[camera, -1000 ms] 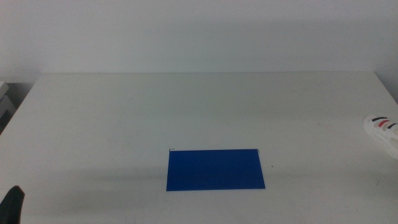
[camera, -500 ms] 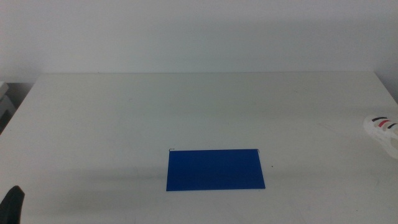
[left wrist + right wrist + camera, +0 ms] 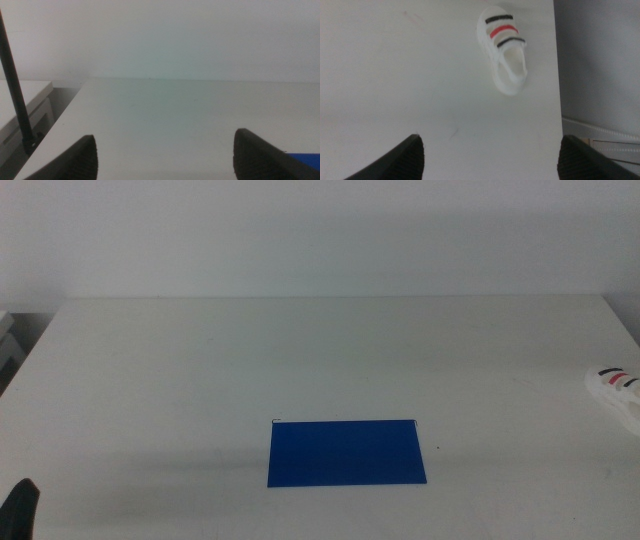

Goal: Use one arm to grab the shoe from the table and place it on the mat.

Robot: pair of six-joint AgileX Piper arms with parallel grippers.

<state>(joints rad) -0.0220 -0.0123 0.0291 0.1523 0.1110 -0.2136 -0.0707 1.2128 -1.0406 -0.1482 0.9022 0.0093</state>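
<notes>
The white shoe (image 3: 620, 387) with two black straps and one red lies on the table (image 3: 300, 360) at its far right edge, partly cut off in the middle view. The right wrist view shows all of it (image 3: 503, 48), upright, close to the table's edge. My right gripper (image 3: 490, 160) is open above the table, some way from the shoe, touching nothing. The dark-blue mat (image 3: 346, 451) lies flat near the table's front middle, bare. My left gripper (image 3: 165, 157) is open and empty; one tip shows at the middle view's bottom left corner (image 3: 20, 510). A corner of the mat (image 3: 305, 159) shows in the left wrist view.
A black pole stands beside the table's left edge, by a white cabinet (image 3: 25, 107). The table's right edge drops to a grey floor (image 3: 600, 60) just beside the shoe.
</notes>
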